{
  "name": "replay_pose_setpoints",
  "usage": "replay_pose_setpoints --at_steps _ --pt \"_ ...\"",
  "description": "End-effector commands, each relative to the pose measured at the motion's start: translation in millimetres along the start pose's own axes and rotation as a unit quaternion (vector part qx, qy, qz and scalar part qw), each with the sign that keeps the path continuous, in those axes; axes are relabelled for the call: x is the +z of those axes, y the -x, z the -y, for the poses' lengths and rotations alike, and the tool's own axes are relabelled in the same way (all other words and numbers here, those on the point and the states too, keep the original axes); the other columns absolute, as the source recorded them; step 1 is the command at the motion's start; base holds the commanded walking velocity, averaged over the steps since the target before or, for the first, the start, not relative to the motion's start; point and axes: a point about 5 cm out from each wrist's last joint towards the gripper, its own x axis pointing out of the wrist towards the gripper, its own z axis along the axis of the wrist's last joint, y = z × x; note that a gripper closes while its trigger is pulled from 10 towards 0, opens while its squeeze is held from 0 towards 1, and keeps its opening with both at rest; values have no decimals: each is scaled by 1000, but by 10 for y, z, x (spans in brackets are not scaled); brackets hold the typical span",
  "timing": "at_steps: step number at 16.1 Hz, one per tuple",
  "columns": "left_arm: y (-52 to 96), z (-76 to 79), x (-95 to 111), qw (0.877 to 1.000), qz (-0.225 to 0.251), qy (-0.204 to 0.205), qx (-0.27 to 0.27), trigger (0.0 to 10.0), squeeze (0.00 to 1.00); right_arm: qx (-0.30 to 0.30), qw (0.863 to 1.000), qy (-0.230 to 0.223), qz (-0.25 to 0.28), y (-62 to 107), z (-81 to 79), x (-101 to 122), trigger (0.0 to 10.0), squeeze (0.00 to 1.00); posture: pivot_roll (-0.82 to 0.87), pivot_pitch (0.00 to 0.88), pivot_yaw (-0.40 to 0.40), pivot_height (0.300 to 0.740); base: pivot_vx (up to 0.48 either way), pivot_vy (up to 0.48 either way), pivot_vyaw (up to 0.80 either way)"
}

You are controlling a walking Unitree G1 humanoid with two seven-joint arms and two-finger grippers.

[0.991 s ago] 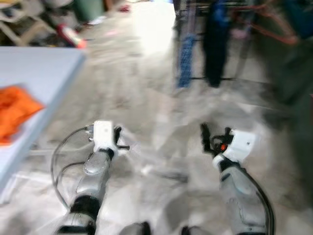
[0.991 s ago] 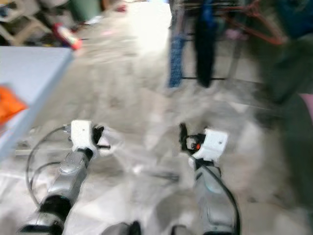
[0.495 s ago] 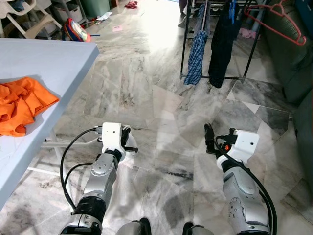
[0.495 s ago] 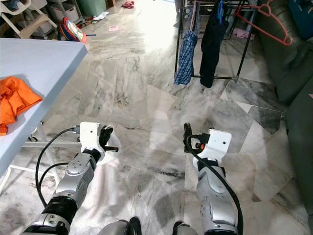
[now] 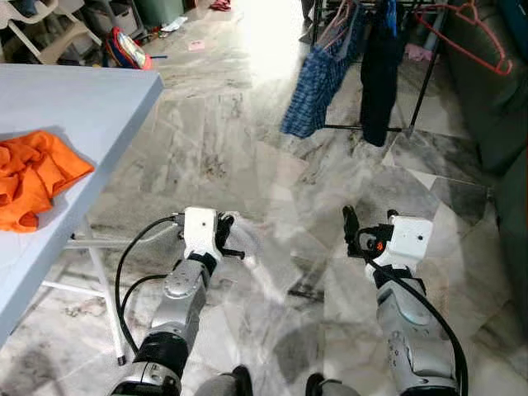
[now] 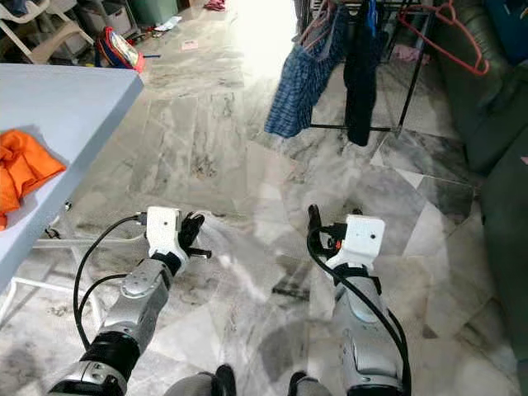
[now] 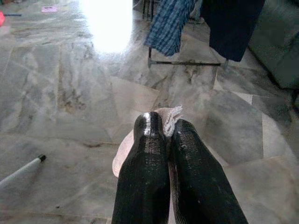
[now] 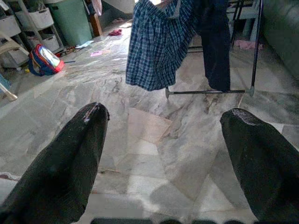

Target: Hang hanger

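White cloth [image 7: 169, 122] pinched in clenched left end effector [image 7: 161, 128]; right end effector [image 8: 166, 135] spread wide, empty.

Legible text, labels, brands, numbers, signs: none. No readable marking on any garment, furniture or robot casing; all surfaces too small or plain to read.

Both silver arms extend forward in the lower half of the head views. The left gripper [image 5: 224, 240], lower left of centre, has its fingers [image 7: 149, 154] pressed together, pinching a scrap of white fabric. The right gripper [image 8: 163, 140], lower right of centre, has its fingers [image 8: 70, 154] spread wide, holding nothing.
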Motion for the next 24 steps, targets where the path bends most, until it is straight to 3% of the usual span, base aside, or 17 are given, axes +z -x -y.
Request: replay_pose_setpoints --at_steps 1,10,14,24 --pt "1 -16 47 1000 15 -9 -4 10000 0 5 1000 3 4 -14 -34 17 10000 0 31 202 49 740 315 0 0" --pt "4 -22 4 1000 7 -9 3 10000 0 44 999 16 10 -96 -238 47 10000 0 24 213 46 740 367 0 0" --pt "27 -108 -51 999 -9 -22 35 10000 0 49 999 14 1 -85 -292 -12 10000 0 31 216 45 740 0 0 0" --pt "42 -112 -84 999 -12 -23 38 10000 0 51 999 13 -3 -100 -310 -56 10000 0 35 183 51 740 0 0 0"
